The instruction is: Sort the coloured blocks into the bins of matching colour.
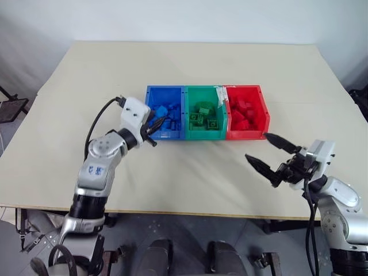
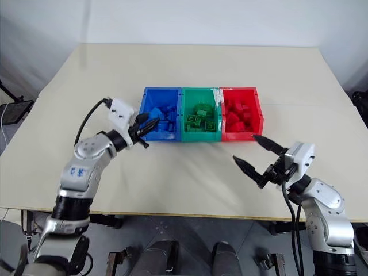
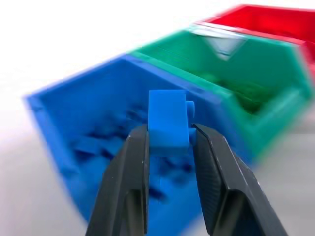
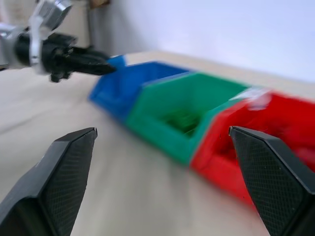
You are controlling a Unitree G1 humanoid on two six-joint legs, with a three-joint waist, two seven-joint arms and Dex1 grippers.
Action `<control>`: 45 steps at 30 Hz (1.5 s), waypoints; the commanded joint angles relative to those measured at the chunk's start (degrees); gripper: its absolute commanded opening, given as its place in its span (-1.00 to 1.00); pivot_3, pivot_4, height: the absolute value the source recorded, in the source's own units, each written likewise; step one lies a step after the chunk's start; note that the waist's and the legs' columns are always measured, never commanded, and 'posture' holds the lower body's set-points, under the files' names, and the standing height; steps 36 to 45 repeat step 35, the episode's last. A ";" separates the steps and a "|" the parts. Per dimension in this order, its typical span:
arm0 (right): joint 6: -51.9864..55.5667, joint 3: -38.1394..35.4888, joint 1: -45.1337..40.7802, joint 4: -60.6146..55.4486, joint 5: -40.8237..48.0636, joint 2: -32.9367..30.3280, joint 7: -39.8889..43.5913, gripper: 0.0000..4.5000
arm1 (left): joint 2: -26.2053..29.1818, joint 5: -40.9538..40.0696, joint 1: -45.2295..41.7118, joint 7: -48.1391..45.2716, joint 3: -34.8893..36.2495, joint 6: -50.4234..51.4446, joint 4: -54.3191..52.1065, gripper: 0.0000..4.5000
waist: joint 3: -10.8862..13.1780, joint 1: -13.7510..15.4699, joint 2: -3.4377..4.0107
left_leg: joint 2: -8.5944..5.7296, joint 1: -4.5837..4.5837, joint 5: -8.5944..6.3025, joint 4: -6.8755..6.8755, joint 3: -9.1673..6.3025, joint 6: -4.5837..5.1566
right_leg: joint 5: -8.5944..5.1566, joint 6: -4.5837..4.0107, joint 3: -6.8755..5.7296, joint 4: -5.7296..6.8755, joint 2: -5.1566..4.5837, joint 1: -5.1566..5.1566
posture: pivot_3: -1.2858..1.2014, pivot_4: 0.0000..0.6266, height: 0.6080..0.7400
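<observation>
Three bins stand in a row at mid-table: a blue bin [image 1: 148, 115], a green bin [image 1: 206, 135] and a red bin [image 1: 247, 134]. Each holds several coloured blocks of its own colour: blue [image 1: 168, 111], green [image 1: 203, 115], red [image 1: 241, 112]. My left gripper [image 3: 170, 130] is shut on a small blue block [image 3: 167, 118] and hovers at the blue bin's near left corner [image 1: 152, 127]. Off to the right, my right gripper [image 1: 256, 146] stands open and holds nothing, in front of the red bin and apart from it.
The beige table [image 1: 190, 63] has bare room all around the bins. A white label [image 1: 220, 92] sits on the rim between the green and red bins. A dark stand [image 1: 11, 108] stands beyond the table's left edge.
</observation>
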 commanded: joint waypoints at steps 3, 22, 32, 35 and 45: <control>-1.35 -1.63 0.46 -0.96 0.16 -0.15 -0.50 1.00 | 0.22 0.59 -5.12 -2.67 -0.10 -3.63 7.54 -0.60 | 0.00 -0.19 0.00 | 0.01 0.00 0.00 -0.03 0.01 0.00 | 0.00 0.00 -0.01 0.00 0.02 -0.02 | 0.03 -0.52 1.00; -1.75 4.06 -4.77 7.62 -2.22 -7.14 14.89 1.00 | 19.82 -11.52 27.80 -28.84 16.11 -15.86 -9.94 0.56 | 0.00 -1.71 0.00 | 0.31 0.04 -0.02 -0.19 0.04 0.01 | -0.01 -0.02 0.06 -0.11 -0.03 -0.04 | 0.03 -0.52 1.00; -4.91 4.76 -12.52 21.10 -4.46 -9.77 22.75 1.00 | 20.89 -9.83 38.08 -24.78 22.33 -16.84 -12.97 0.56 | 0.00 -0.25 0.00 | 0.27 0.02 -0.03 -0.21 -0.02 0.08 | 0.02 -0.05 -0.02 -0.54 -0.17 0.04 | 0.03 -0.52 1.00; -4.98 3.88 -13.32 22.36 -4.74 -9.48 21.83 1.00 | 19.81 -10.12 37.10 -22.55 22.57 -17.07 -12.09 0.56 | 0.00 -0.33 0.00 | 0.28 0.03 -0.04 -0.26 0.00 0.05 | 0.02 -0.06 -0.03 -0.54 -0.14 0.01 | 0.03 -0.52 1.00; -4.98 3.88 -13.32 22.36 -4.74 -9.48 21.83 1.00 | 19.81 -10.12 37.10 -22.55 22.57 -17.07 -12.09 0.56 | 0.00 -0.33 0.00 | 0.28 0.03 -0.04 -0.26 0.00 0.05 | 0.02 -0.06 -0.03 -0.54 -0.14 0.01 | 0.03 -0.52 1.00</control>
